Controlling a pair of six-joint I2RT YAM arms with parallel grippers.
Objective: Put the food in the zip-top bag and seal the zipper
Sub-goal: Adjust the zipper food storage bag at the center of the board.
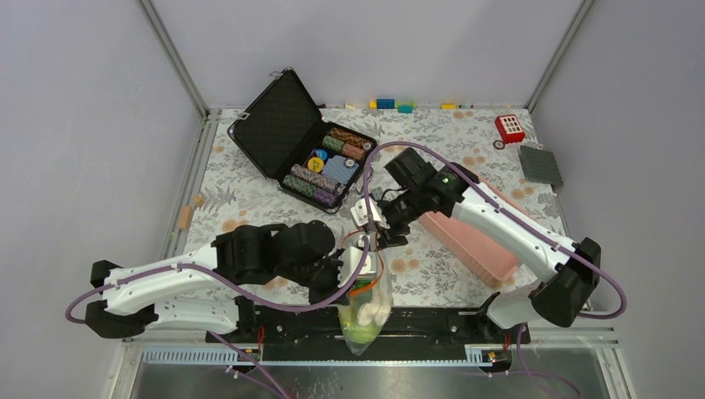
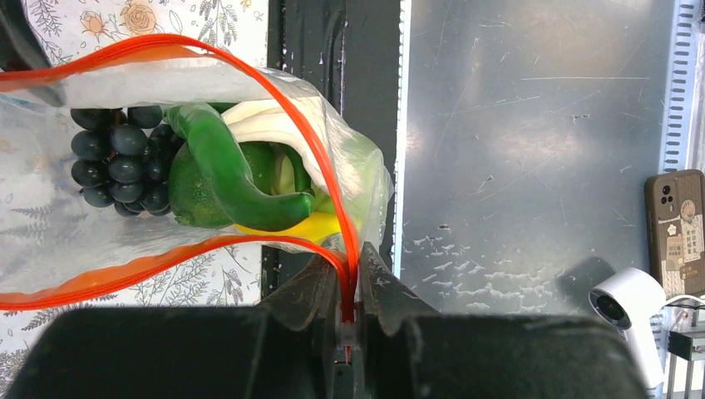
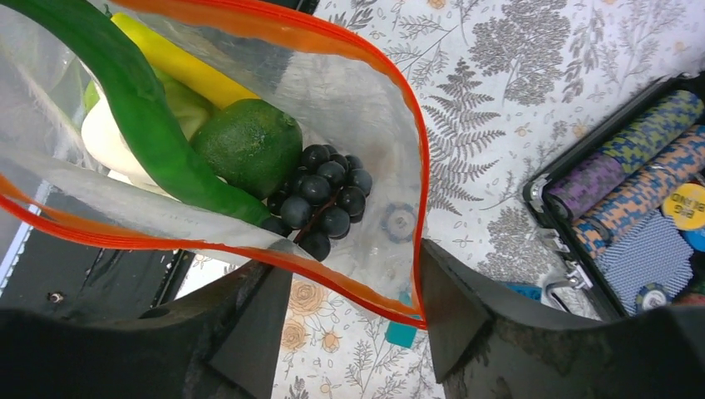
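At the near edge of the table (image 1: 249, 191), between the two arm bases: the zip-top bag (image 1: 367, 312), mouth gaping, lower end drooping over the black base rail (image 1: 291, 320). Packed together inside: dark grapes (image 2: 120, 162), a lime (image 2: 193, 199), a long green pod (image 2: 220, 158), a yellow piece (image 2: 309, 226), something white (image 2: 266, 120).

Clamped at one end of the zipper (image 2: 83, 281) by the left end effector (image 2: 351, 287), jaws closed tight on the orange-red strip. Straddled at the other end by the right end effector (image 3: 353, 307), jaws apart, the strip passing between them; contact with one finger hard to judge.

Behind the bag: an open black case (image 1: 274, 125) of poker chips (image 1: 320, 166). Beside the right arm, partly covered by it: a pink basket (image 1: 474, 245). Along the back edge: coloured bricks (image 1: 391, 104), a red toy (image 1: 509, 127), a dark grey baseplate (image 1: 540, 165). Beyond the table in the left wrist view: a phone (image 2: 673, 220), cut off by the frame edge, and a white camera (image 2: 628, 303). Slider not clearly made out.
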